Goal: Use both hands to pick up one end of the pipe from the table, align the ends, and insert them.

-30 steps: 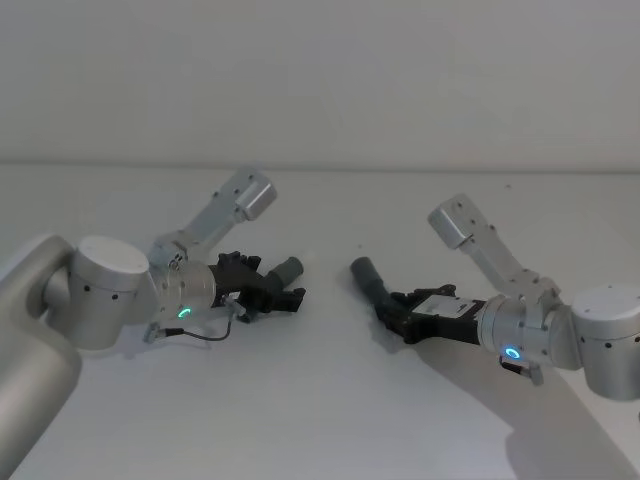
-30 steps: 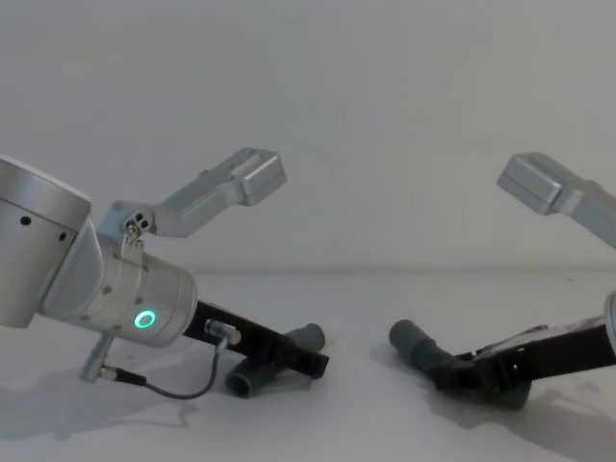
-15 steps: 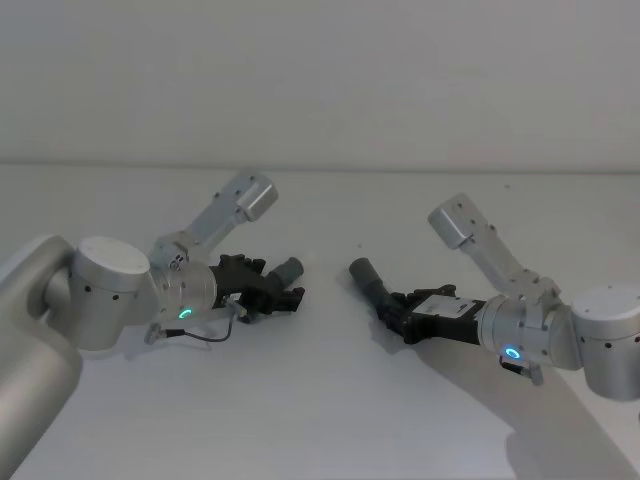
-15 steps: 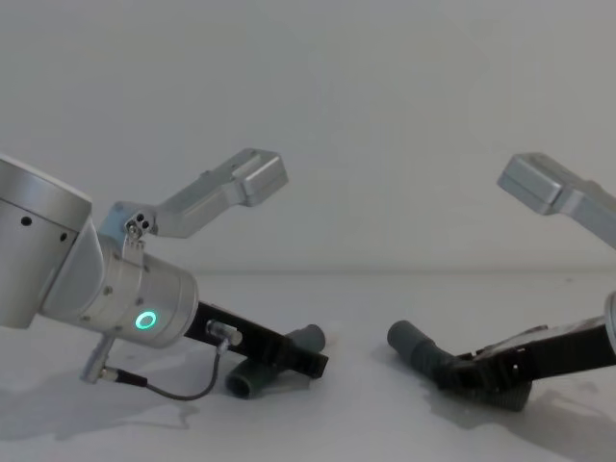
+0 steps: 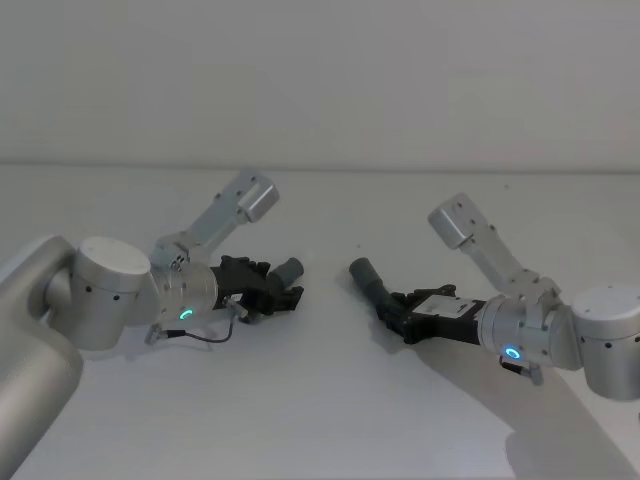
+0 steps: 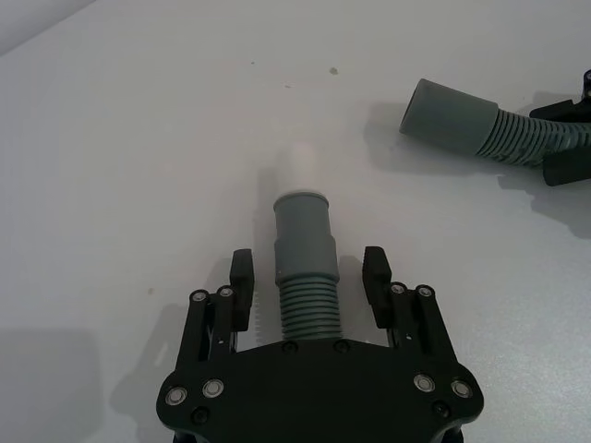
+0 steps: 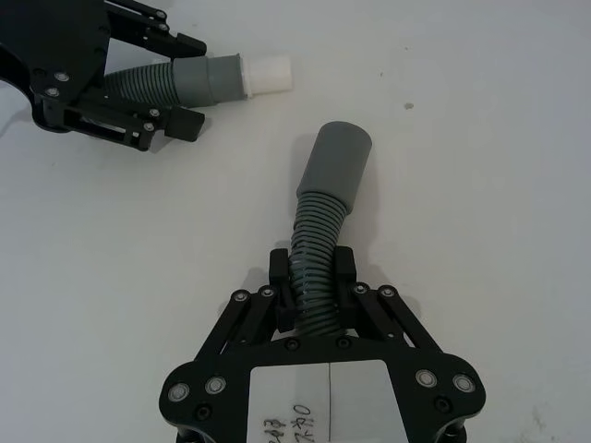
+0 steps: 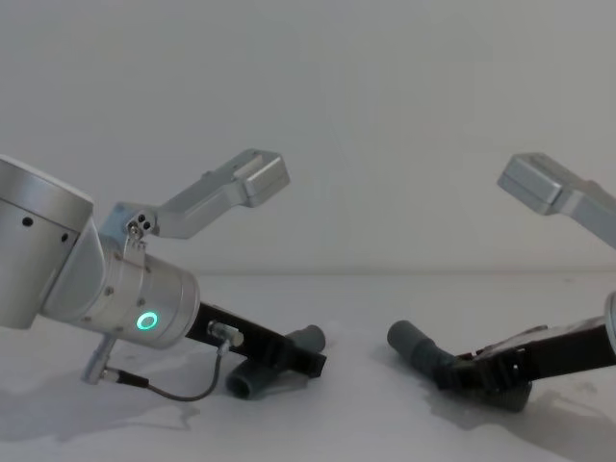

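I've got the right gripper [image 7: 312, 265] clamped on the ribbed pipe piece [image 5: 365, 272] just right of centre, so I'd close the left gripper [image 6: 309, 268], fingers apart, squarely around the white-tipped piece [image 5: 291, 268] lying left of centre on the table [image 5: 320, 400] before lifting.

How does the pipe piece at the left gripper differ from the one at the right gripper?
The left pipe piece has a white tip beyond its grey cuff; the right pipe piece ends in a grey cuff. The left one runs straight; the right one bends. The left gripper is open around the left one; the right gripper is shut on the right one. Both are grey and ribbed.
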